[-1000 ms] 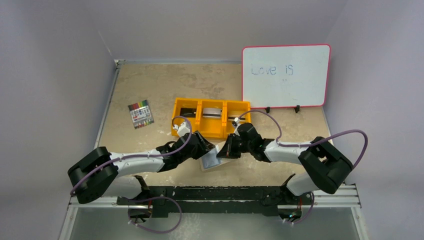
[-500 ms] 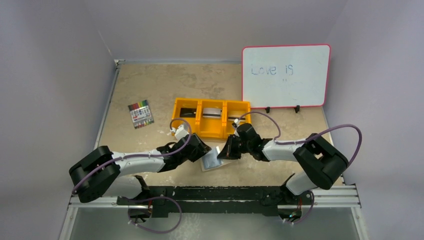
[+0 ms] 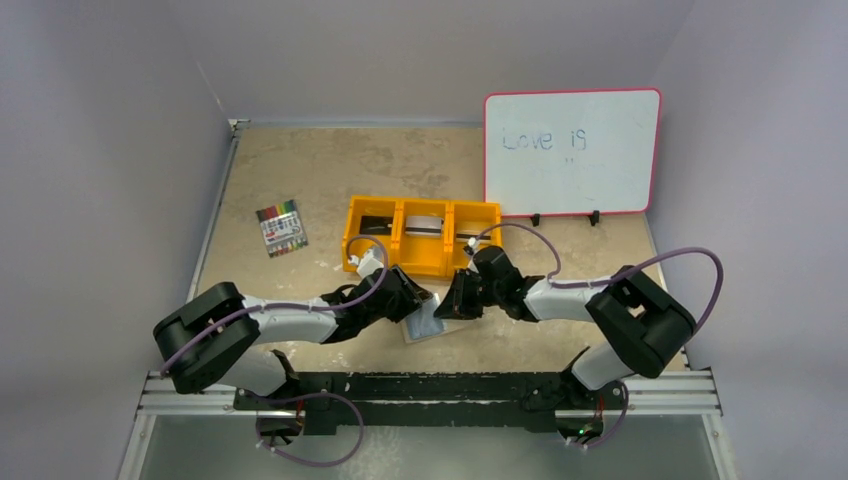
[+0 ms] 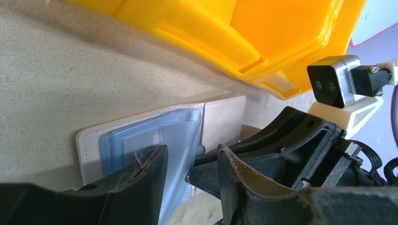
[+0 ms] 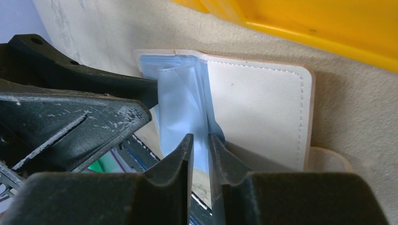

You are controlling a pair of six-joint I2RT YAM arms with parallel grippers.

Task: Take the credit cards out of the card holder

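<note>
- The card holder is lying open and flat on the table, just in front of the orange tray and between the two arms' tips.
- Its pale outer panel is facing up on one side, and clear light blue sleeves are fanning up from the fold; whether any card is sitting in them cannot be told.
- The right end effector is reaching down at the fold, its fingers standing only narrowly apart with one blue sleeve rising between them. Whether they are pinching that sleeve or merely flanking it cannot be told.
- The left end effector is coming in from the other side with its fingers spread; one finger is lying over the blue sleeves, and nothing is being clamped between the two.
- The two end effectors are nearly touching over the card holder.
- The tray is showing three compartments, each holding something flat, too small to identify.
- A pack of markers is lying well off to the left.
- A whiteboard with a pink rim is standing upright at the far right, bearing faint writing.
</note>
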